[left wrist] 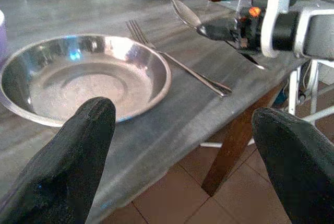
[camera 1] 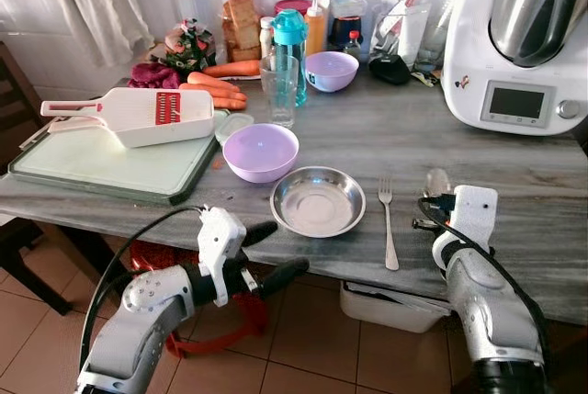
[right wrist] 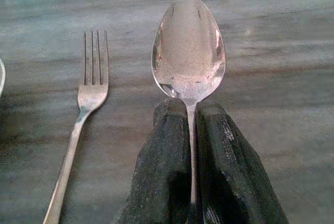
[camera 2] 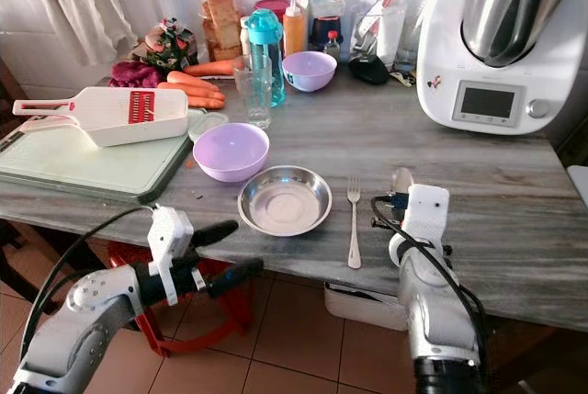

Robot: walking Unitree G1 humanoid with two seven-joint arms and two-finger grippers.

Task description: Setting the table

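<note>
Spoon (right wrist: 188, 51): we see handle pinched between right gripper (right wrist: 191, 125) fingers, bowl forward over grey table (camera 1: 514, 183), just right of fork (camera 1: 388, 219). Steel plate (camera 1: 318, 201) left of fork. Left gripper (camera 1: 268, 254) spread wide, off table's front edge.

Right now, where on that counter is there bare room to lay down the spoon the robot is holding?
Bare grey countertop lies right of the fork, in front of the white kitchen machine, where the right gripper holds the spoon. It is crowded left of the fork: steel plate, lilac bowl, cutting board, and jars along the wall.
</note>
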